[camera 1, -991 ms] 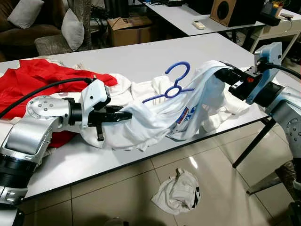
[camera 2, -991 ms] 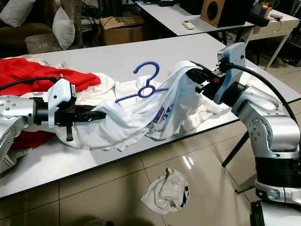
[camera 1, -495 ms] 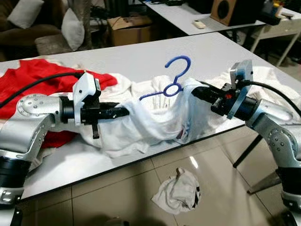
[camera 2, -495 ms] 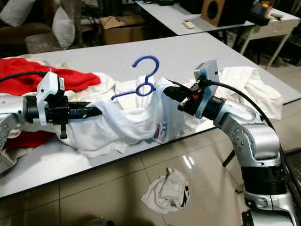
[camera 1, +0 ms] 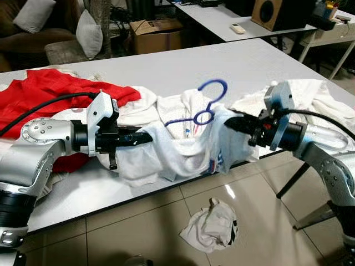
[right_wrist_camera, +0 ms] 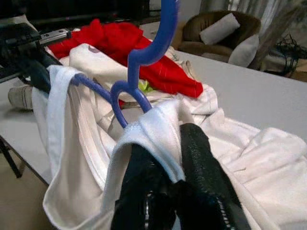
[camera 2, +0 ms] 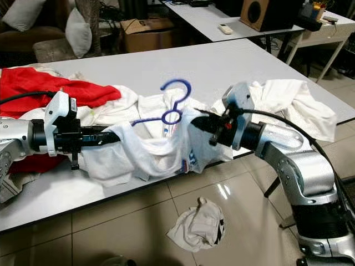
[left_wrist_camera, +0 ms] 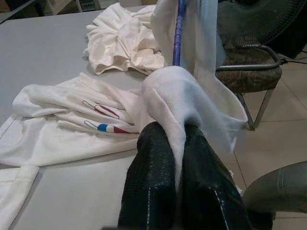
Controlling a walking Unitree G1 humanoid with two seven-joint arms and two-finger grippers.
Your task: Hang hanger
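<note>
A blue plastic hanger (camera 1: pixel 203 105) stands with its hook up inside the neck of a white T-shirt (camera 1: pixel 183 152), over the front edge of the grey table (camera 1: pixel 166 66). My left gripper (camera 1: pixel 145 137) is shut on one shoulder of the shirt, left of the hanger. My right gripper (camera 1: pixel 230 124) is shut on the other shoulder, right of it. The shirt sags between them, and its hem drops past the table edge. In the left wrist view the white cloth is pinched between the black fingers (left_wrist_camera: pixel 153 177), with the hanger arm (left_wrist_camera: pixel 178 33) beyond. In the right wrist view the hanger (right_wrist_camera: pixel 144 52) rises just past the fingers (right_wrist_camera: pixel 201 163).
A red garment (camera 1: pixel 44 91) and more white clothes (camera 1: pixel 321 97) lie on the table to either side. A crumpled white cloth (camera 1: pixel 211 224) lies on the tiled floor below. Behind are a cardboard box (camera 1: pixel 155 33), a second table with a speaker (camera 1: pixel 277 11), and a chair (left_wrist_camera: pixel 249 72).
My right gripper has swung left and down toward the left one, bringing its shoulder of the shirt closer. The shirt now sags and the hanger sits lower. The left gripper has hardly moved.
</note>
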